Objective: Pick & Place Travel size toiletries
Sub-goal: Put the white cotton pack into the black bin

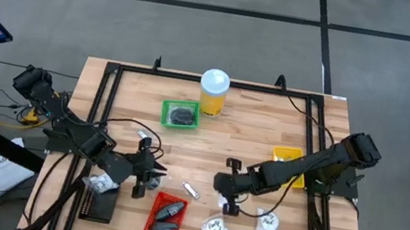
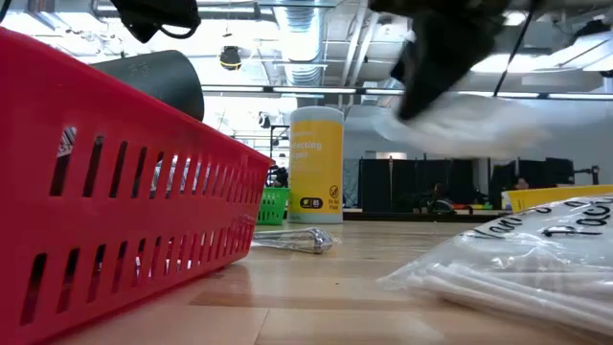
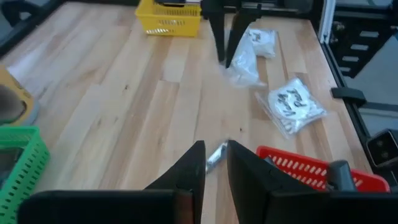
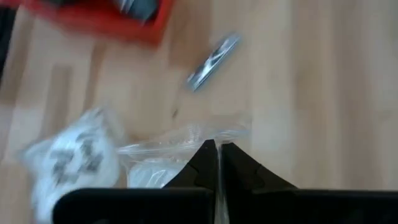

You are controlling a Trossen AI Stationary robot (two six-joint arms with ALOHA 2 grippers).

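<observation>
Right end effector (image 4: 216,155) has its fingers pinched fully together on the clear edge of a white sachet (image 4: 180,146), and in the left wrist view that packet (image 3: 242,59) hangs limp below the dark fingers, clear of the wood. The low view catches it as a pale blur (image 2: 460,125) in the air. From above, this end effector (image 1: 231,192) sits right of centre, near the front of the surface (image 1: 251,139).

Left end effector (image 3: 216,163) waits on the left side, fingers parted a narrow crack with nothing between them; from overhead (image 1: 148,174) it sits just left of the red tray (image 1: 166,216).

The held sachet is crinkly, translucent at its rim, white inside. Two more white sachets with dark print lie flat near the front right: one (image 1: 216,229) beside the red tray, another (image 1: 267,221) further right. A thin silvery tube (image 1: 191,190) rests on bare wood between the two end effectors. Dark items (image 1: 166,212) lie in the red tray.

The yellow tray (image 1: 288,155) sits behind the right arm, the green tray (image 1: 180,114) and yellow jar (image 1: 213,92) toward the back. The middle of the surface is bare wood.
</observation>
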